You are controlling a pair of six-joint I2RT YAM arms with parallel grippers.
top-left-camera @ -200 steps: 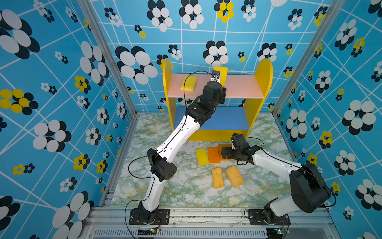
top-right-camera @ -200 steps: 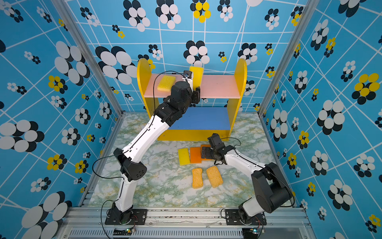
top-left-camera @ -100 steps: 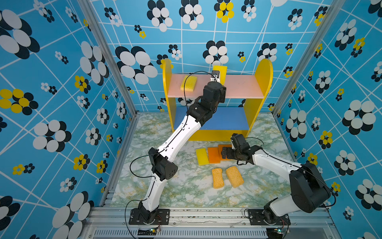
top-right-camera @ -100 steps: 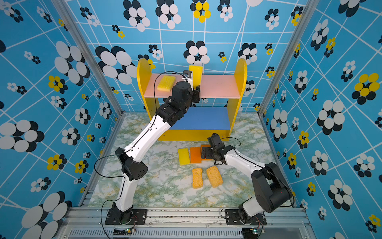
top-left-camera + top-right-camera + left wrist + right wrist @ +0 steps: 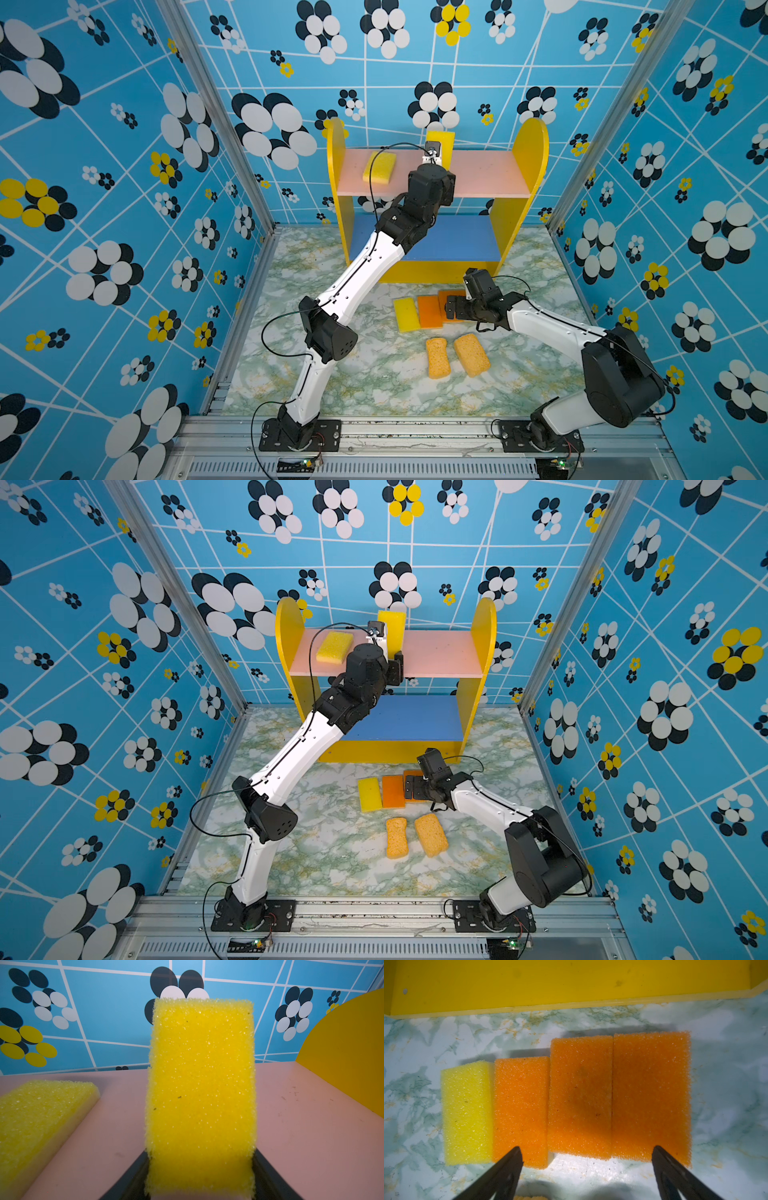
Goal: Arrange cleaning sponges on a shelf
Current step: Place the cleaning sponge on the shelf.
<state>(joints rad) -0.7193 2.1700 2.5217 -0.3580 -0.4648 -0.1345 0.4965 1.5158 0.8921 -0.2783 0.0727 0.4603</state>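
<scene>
Reaching up over the small two-tier shelf with its yellow round-topped side panels, pink upper board and blue lower board, the left pincer has an upright bright yellow rectangular sponge sitting between its black fingers, right about the middle of the shelf's pink board. Honestly I can't tell whether it's actually squeezing it or has let go; the sponge fills the gap and stands on end, and that's all the wrist view gives. In both top views that same sponge pokes up above the back edge of the pink board. A second flat yellow sponge lies flat on the pink board, over toward the shelf's left side panel, apart from the upright one. The shelf's blue board has no sponges on it that I can see. Down on the marbled green-and-white counter, just in front of the shelf's yellow base, there's a tidy row touching side by side: one flat yellow sponge, then three flat orange rectangular sponges. The right pincer hovers over that row with its fingers spread wide, holding nothing. Further out from the shelf, two thicker porous tan-orange blocks with rounded corners lie next to each other on the counter.
</scene>
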